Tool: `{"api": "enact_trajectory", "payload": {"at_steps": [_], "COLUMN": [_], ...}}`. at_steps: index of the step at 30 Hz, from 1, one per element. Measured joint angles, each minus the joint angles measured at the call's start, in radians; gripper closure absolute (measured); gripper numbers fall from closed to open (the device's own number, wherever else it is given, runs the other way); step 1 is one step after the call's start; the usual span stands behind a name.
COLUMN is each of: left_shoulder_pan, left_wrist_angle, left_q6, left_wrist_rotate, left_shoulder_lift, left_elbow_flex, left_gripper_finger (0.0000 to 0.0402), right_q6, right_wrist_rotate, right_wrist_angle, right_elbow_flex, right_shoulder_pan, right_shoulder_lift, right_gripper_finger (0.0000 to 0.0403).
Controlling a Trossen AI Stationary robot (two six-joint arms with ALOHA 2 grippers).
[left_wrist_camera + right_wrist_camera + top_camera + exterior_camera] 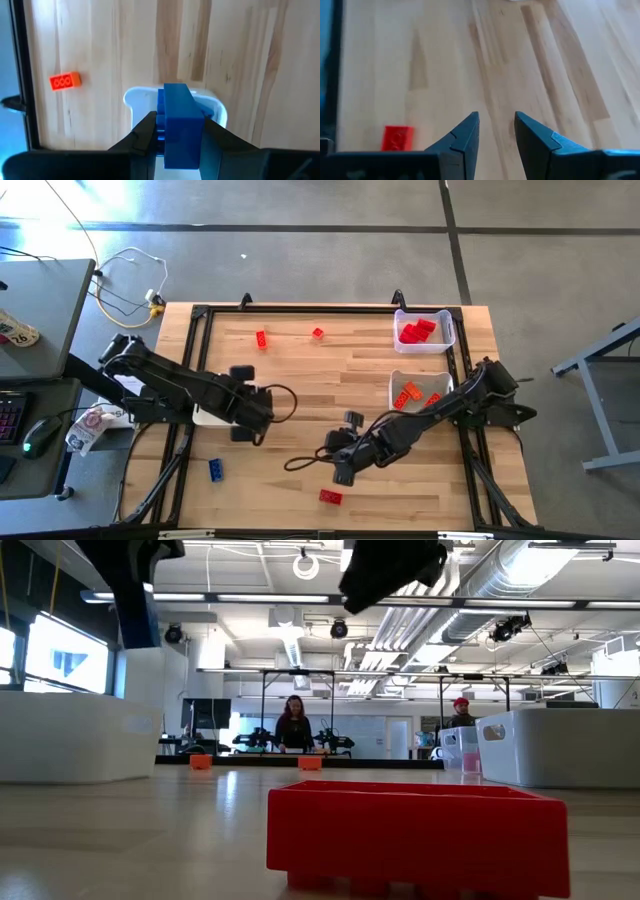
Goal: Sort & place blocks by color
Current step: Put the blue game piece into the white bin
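Red block [415,835] looms closest, loose beside the right gripper [496,131], whose fingers stand parted and empty. Left gripper [177,134] clamps a blue block [180,122] above its white bin [134,96]. Red-block bin [425,330] and orange-block bin [417,392] partly filled; several blocks remain scattered.

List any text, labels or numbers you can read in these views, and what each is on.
Nothing on the table is readable.
Blocks, e.g. the blue block in the left gripper: no print visible.
Bins: no labels visible.
Tag on the side desk: has markings, too small to read.
Packet left of the table: print blurred, unreadable.
Right gripper: no markings.
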Motion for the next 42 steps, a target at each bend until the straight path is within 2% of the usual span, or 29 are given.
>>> {"api": "enact_trajectory", "payload": {"at_steps": [9, 14, 22, 30, 36, 42], "left_shoulder_pan": [0.001, 0.001, 0.001, 0.001, 0.008, 0.008], "left_wrist_angle": [-0.080, -0.068, 0.035, 0.182, 0.227, 0.308], "left_q6": [-0.042, -0.091, -0.161, -0.143, -0.151, -0.153], "left_wrist_rotate": [0.012, 0.038, 0.077, 0.089, 0.090, 0.098], "left_shoulder_lift": [-0.012, -0.029, -0.062, -0.062, -0.062, -0.062], "left_elbow_flex": [-0.008, -0.122, -0.268, -0.350, -0.376, -0.376], "left_gripper_finger": [0.0323, 0.0323, 0.0323, 0.0323, 0.0319, 0.0282], "right_q6": [-0.008, -0.001, 0.000, -0.004, 0.002, 0.042], "right_wrist_rotate": [-0.013, -0.001, -0.020, -0.018, -0.019, -0.019], "right_wrist_angle": [0.111, 0.145, 0.155, 0.154, 0.148, 0.148], "right_elbow_flex": [0.000, 0.000, 0.000, 0.000, 0.000, 0.000], "right_shoulder_pan": [0.015, 0.043, 0.075, 0.102, 0.118, 0.130], "right_shoulder_lift": [0.000, 0.000, 0.000, 0.000, 0.001, 0.001], "right_gripper_finger": [0.0292, 0.0292, 0.0292, 0.0290, 0.0250, 0.0204]}}
